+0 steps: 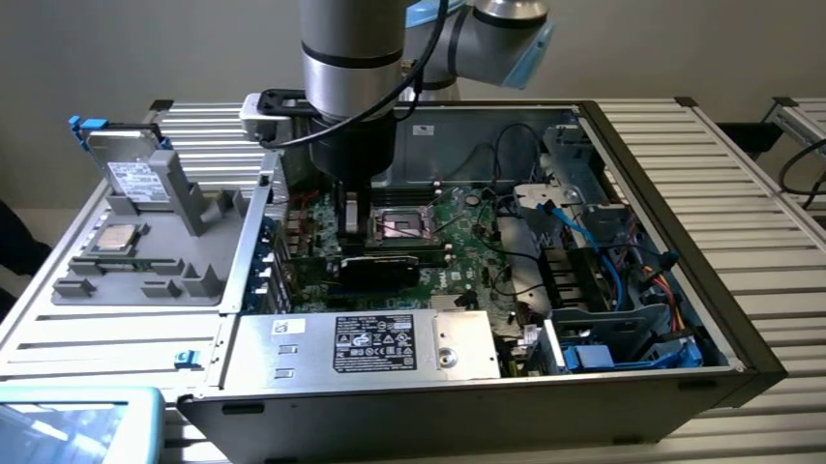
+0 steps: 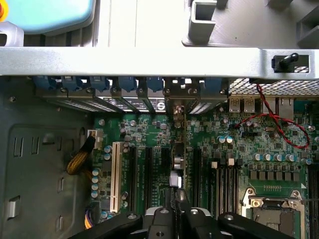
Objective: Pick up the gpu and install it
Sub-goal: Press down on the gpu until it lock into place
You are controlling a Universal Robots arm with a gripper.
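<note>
One computer case (image 1: 671, 387); one gpu (image 2: 178, 164); one drive (image 1: 133, 174); one motherboard (image 2: 149, 134).

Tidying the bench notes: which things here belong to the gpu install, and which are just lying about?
Job: gpu, gripper closing on it, motherboard, computer case.
Lying about: silver drive, processor chip, both on the grey tray.
</note>
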